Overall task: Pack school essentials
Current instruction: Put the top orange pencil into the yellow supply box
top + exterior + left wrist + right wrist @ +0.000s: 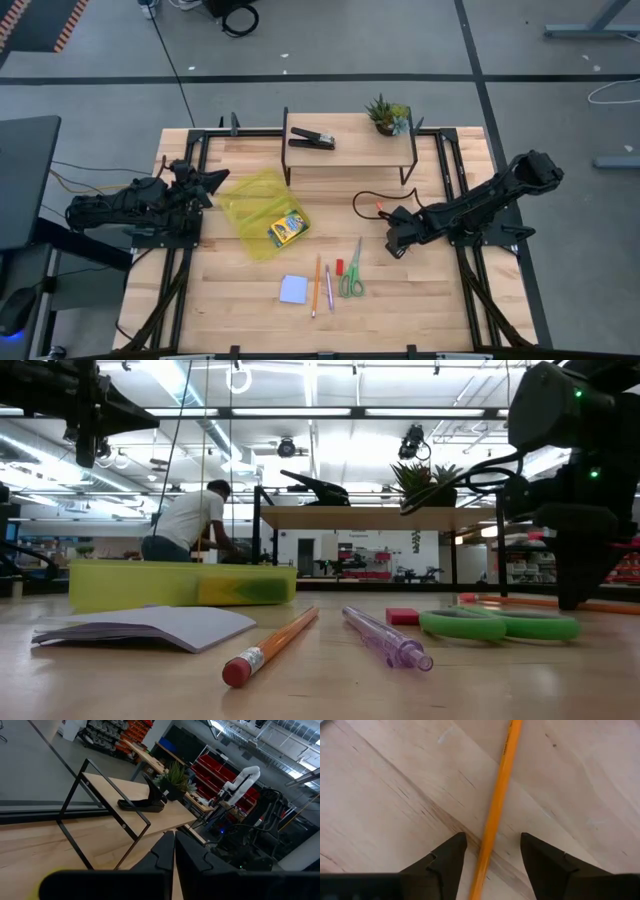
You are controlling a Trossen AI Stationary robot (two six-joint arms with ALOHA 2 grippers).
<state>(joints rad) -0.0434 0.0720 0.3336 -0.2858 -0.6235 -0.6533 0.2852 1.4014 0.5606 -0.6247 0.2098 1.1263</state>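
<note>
- The right arm's fingers (pixel 492 857) stand partly open, straddling a long orange wooden pencil (pixel 498 805) that lies flat on the pale wooden counter (pixel 385 795); the two dark tips sit on either side of it with daylight between, grasping nothing yet.
- The left arm's fingers (pixel 174 852) are clenched together on nothing, parked high at the left edge of the counter, pointing toward the shelf.
- Risk, as I judge it: the pencil is thin and round and lies flat, so if the tips close slightly too high they would pinch air or roll it away across the wood.
- Another risk: the pencil is long, so a grip far from its middle could let it swing or slip when lifted.
- Farther out, a translucent yellow-green plastic box (pixel 262 212) holding a crayon pack sits left of centre; presumably the destination.
- Near the front edge lie a pale blue square notepad (pixel 293 289), another orange pencil (pixel 316 285), a pink pen (pixel 329 288), a small red eraser (pixel 339 266) and green-handled scissors (pixel 352 277), all unpacked.
</note>
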